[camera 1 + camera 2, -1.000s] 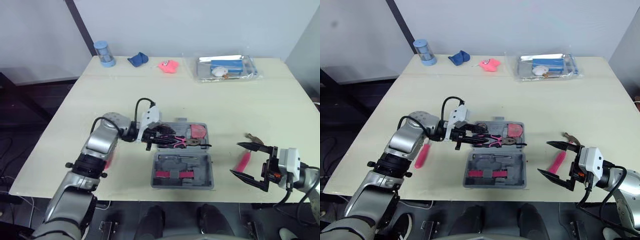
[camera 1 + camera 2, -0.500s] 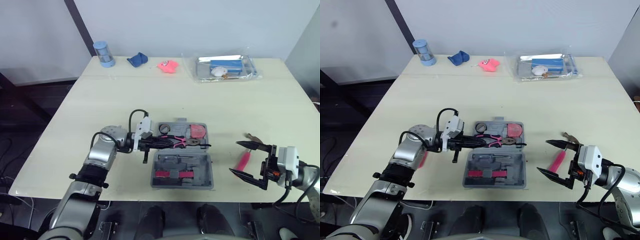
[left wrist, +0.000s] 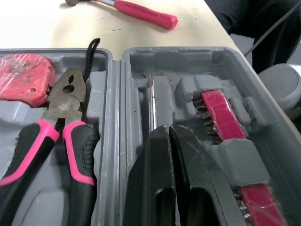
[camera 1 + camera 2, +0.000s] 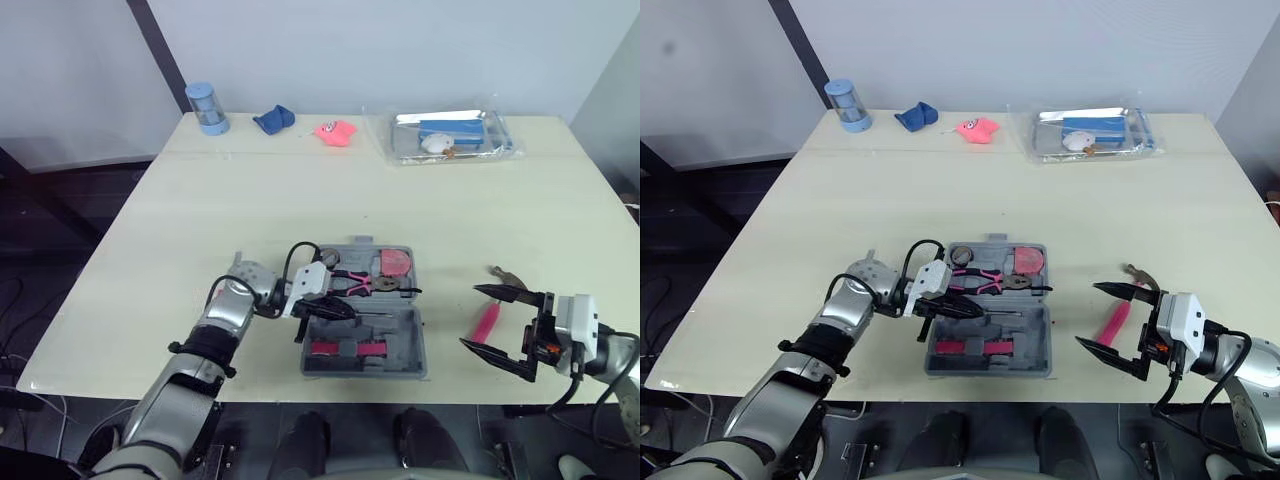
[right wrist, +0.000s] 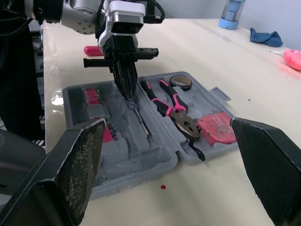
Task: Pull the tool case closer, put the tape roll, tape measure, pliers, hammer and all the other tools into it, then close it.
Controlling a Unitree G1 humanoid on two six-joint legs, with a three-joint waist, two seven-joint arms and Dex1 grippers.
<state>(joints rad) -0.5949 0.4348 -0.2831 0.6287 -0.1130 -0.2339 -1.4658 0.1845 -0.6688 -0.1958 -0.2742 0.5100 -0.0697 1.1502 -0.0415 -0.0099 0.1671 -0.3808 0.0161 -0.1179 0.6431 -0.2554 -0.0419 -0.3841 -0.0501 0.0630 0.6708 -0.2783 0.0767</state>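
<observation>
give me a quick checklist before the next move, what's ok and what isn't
1. Tool case open, near the table front edge: ok.
2. Pliers, tape roll, tape measure in its far half: ok.
3. Hammer packed: not ok, lies on the table right of the case.
4. Right gripper open beside the hammer: ok.
5. Left gripper clear of the case: not ok, shut fingers point into the near half.
6. Pink-handled tool packed: not ok, on the table outside the case.

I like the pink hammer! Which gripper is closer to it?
Right. The right gripper is open beside the hammer; the left gripper is over the tool case, farther away.
</observation>
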